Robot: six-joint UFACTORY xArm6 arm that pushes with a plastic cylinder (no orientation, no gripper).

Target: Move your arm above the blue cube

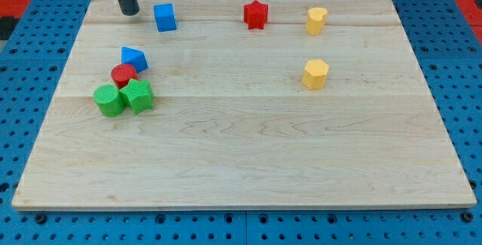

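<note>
The blue cube (165, 17) stands near the top edge of the wooden board (248, 147), left of centre. My tip (129, 11) is the lower end of a dark rod that comes down from the view's top. It rests on the board just left of the blue cube, with a small gap between them.
A blue triangular block (134, 58), a red cylinder (123, 74), a green cylinder (110, 100) and a green block (138, 96) cluster at the left. A red star (256, 14) and a yellow block (316, 20) sit along the top. A yellow hexagon (315, 74) lies right of centre.
</note>
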